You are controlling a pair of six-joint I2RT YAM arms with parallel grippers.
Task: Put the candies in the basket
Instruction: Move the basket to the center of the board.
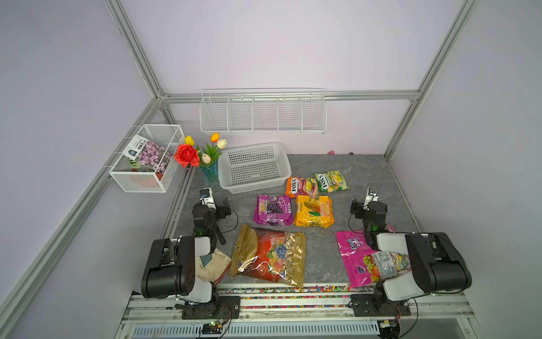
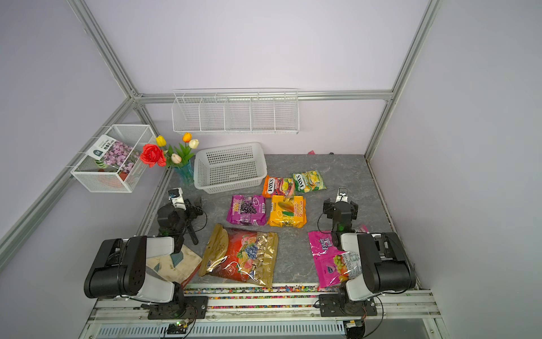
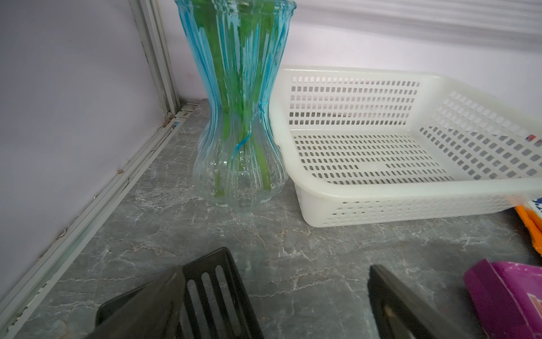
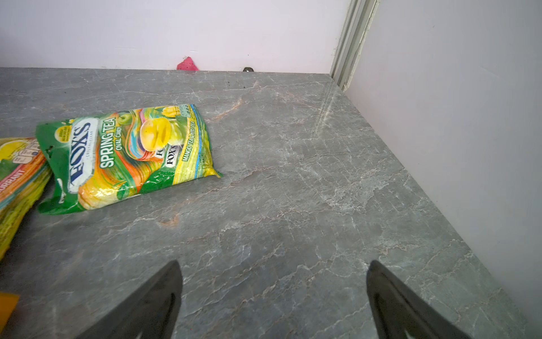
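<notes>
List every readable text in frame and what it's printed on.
"FOX'S", "SPRING TEA", "OVAL CANDY": green bag.
"FOX'S": orange bag; the right wrist view also shows "CURRANT", cut off at the frame edge.
"100%": purple bag.
"100": yellow bag; the rest is blurred.
"Fruit": pink bag; the second word is unclear.
Seed packet and gold bag: print too small to read.

vase [image 3: 239, 117] crowds basket [image 3: 381, 190]; its other sides lie open.

My grey bench [image 1: 322, 258] carries basket [image 1: 255, 168] and vase [image 1: 209, 173] by its far-left corner; six candy bags [image 1: 272, 210] from middle to near edge; cloth [image 1: 214, 264] at near-left corner.
</notes>
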